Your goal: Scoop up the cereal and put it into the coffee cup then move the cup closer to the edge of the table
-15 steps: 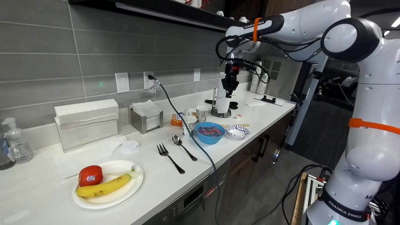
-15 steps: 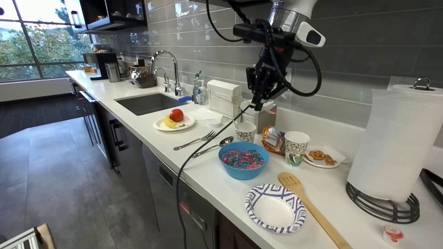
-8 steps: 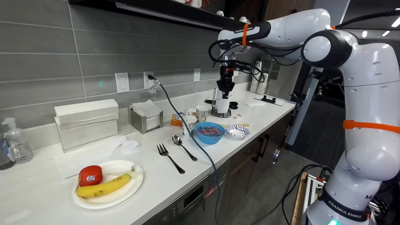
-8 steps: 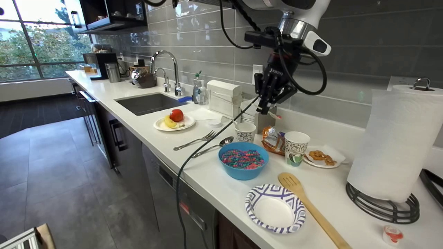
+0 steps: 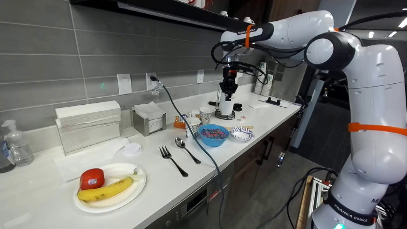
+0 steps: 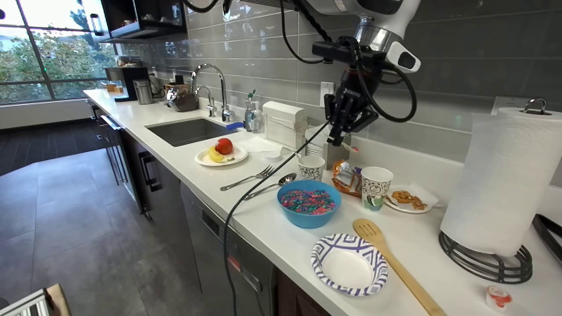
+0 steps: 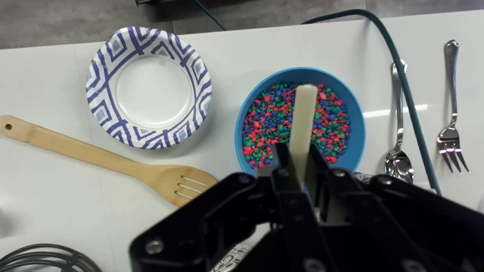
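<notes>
Looking down in the wrist view, I see the hand (image 7: 299,155) pinching a pale utensil (image 7: 303,117) between its fingers. The handle juts ahead of the fingertips and, from up here, crosses over the cereal (image 7: 272,121), a heap of red, green and blue bits in a blue bowl (image 7: 357,124). Left of the hand, on the white table (image 7: 124,211), lie a wooden spatula (image 7: 113,160) and a patterned paper bowl (image 7: 153,92); to its right, a metal spoon (image 7: 399,128), partly under a cable (image 7: 420,138), and a fork (image 7: 453,102).

In an exterior view the hand hangs well above the table, and the utensil's other end pokes out past the fingers with something reddish on it (too small, from where I stand, to say what). A paper cup (image 6: 311,170) stands below the hand to its left, a green-based cup (image 6: 376,188) below to its right; which is the coffee cup I can't tell. The cereal sits below the hand, nearer the table's front edge.

In an exterior view the hand shows in front of a paper towel roll (image 5: 226,108); well apart from it, a white plate (image 5: 127,194) carries a red apple (image 5: 90,174) and a banana (image 5: 106,191).
</notes>
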